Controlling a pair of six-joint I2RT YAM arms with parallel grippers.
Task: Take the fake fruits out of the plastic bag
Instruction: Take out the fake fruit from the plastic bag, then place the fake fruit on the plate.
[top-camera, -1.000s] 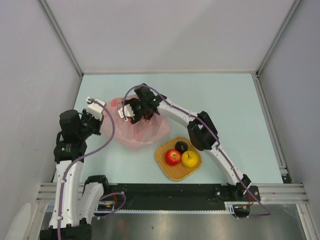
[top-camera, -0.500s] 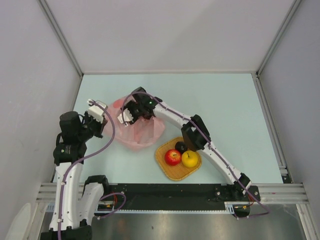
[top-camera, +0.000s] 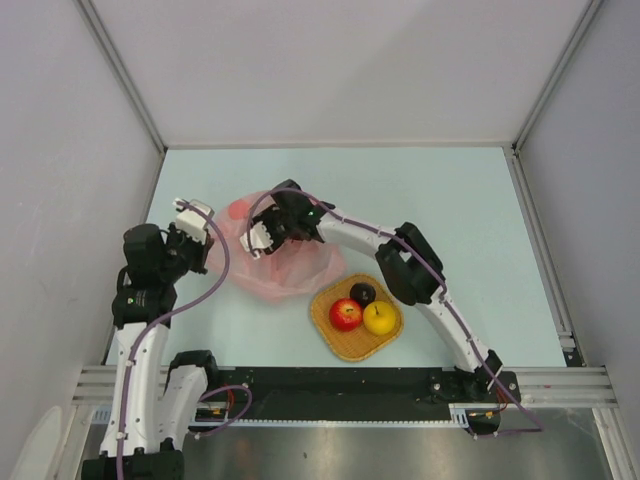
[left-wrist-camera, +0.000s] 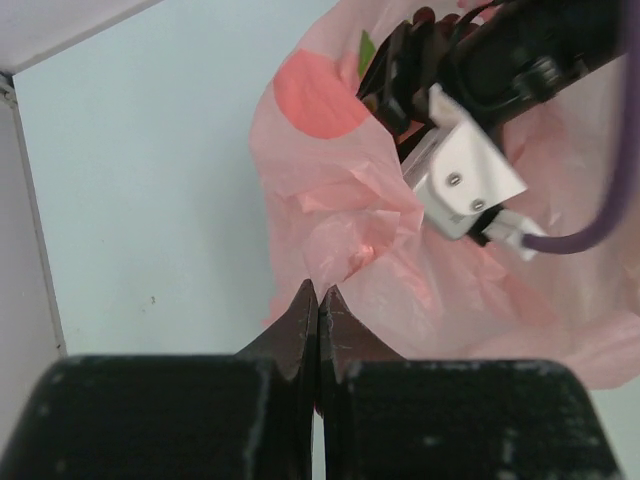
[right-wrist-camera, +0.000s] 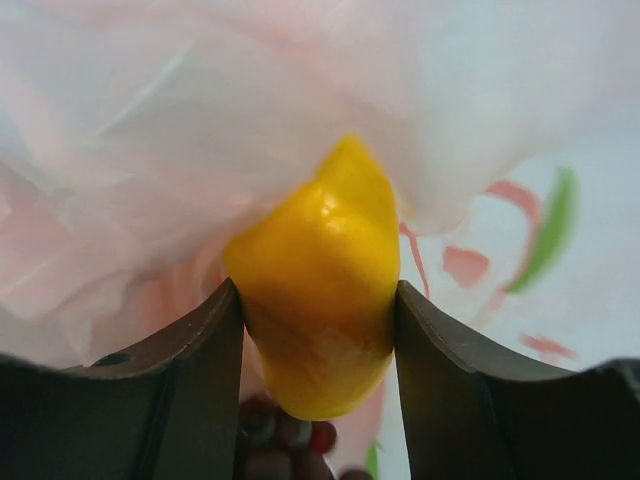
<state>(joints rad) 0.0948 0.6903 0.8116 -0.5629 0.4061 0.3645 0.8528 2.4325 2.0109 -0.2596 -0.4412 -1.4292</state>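
The pink plastic bag (top-camera: 292, 272) lies left of centre on the table. My left gripper (top-camera: 210, 238) is shut, pinching the bag's edge (left-wrist-camera: 340, 250) between its tips (left-wrist-camera: 318, 290). My right gripper (top-camera: 270, 236) reaches into the bag's mouth. In the right wrist view both of its fingers press the sides of an orange-yellow mango (right-wrist-camera: 318, 270), so the gripper (right-wrist-camera: 318, 330) is shut on it. Dark red grapes (right-wrist-camera: 285, 440) show blurred under the mango. A red apple (top-camera: 346, 314), a yellow round fruit (top-camera: 379, 318) and a dark plum (top-camera: 363, 293) lie outside the bag.
The three loose fruits rest in a woven orange-tan tray (top-camera: 325, 335) near the front, right of the bag. The right arm's forearm (top-camera: 405, 262) hangs over the tray's far corner. Grey walls stand on the left and right of the pale table.
The right gripper has shifted a little inside the bag's mouth and its fingers have closed in on the mango. The left gripper has kept its pinch on the bag.
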